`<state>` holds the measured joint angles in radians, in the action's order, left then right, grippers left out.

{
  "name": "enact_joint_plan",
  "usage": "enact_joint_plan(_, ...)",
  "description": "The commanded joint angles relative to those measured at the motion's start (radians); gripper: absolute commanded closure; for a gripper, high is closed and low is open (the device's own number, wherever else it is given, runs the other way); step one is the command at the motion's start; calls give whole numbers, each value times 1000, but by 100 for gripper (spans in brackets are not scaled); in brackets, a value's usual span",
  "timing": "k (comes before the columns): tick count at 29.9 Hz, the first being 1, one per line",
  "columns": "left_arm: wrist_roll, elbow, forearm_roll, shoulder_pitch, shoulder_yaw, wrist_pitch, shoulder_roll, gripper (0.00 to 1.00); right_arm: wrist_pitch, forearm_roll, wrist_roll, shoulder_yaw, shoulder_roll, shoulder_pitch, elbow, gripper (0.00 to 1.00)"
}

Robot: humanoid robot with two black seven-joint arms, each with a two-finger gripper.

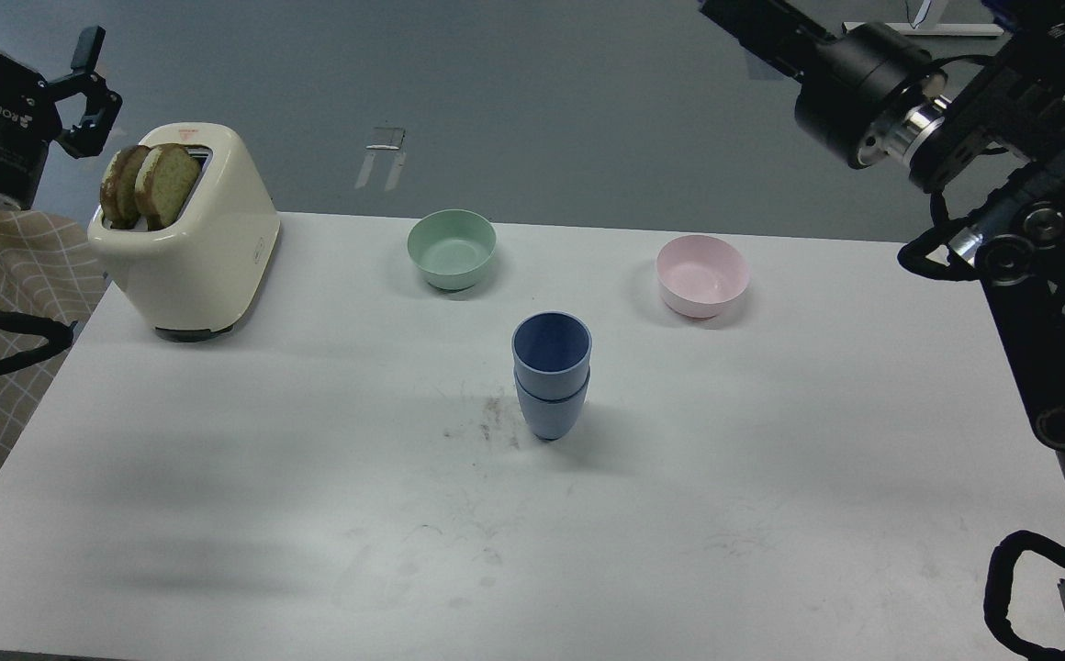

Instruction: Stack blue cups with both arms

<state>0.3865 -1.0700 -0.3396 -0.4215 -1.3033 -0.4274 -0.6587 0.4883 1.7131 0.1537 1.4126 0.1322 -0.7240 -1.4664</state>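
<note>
Two dusty-blue cups stand nested, one inside the other, upright at the middle of the white table [220,477]. The upper cup [551,347] sits in the lower cup [548,415]. My left gripper [97,84] is open and empty, raised at the far left above the toaster and far from the cups. My right arm [872,78] is lifted high at the upper right. Its fingers run off the top edge and do not show. Neither arm touches the cups.
A cream toaster [202,243] with two toast slices [149,184] stands at the back left. A mint-green bowl [452,248] sits behind the cups and a pink bowl [702,274] to their back right. A checked cloth [23,275] lies off the table's left edge.
</note>
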Motion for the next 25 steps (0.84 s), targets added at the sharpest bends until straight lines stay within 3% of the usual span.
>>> enact_joint_plan(1,0,4,1,-2,2,1,1,2,-19,-142,0,60,4,32,17,0)
enact_joint_plan(8,-1,45,1,-11,4,-10,-1,2,-68,-420,-3,169,10,104,89,0)
enact_joint_plan(12,-43,81,1,-17,2,-10,2,2,-73,-674,-5,218,10,129,202,0)
enact_joint_plan(16,-52,81,1,-17,2,-7,10,2,-73,-789,-5,267,10,129,268,0)
enact_joint_plan(25,-54,79,1,-17,-7,-5,10,2,-73,-820,-5,287,6,149,291,0)
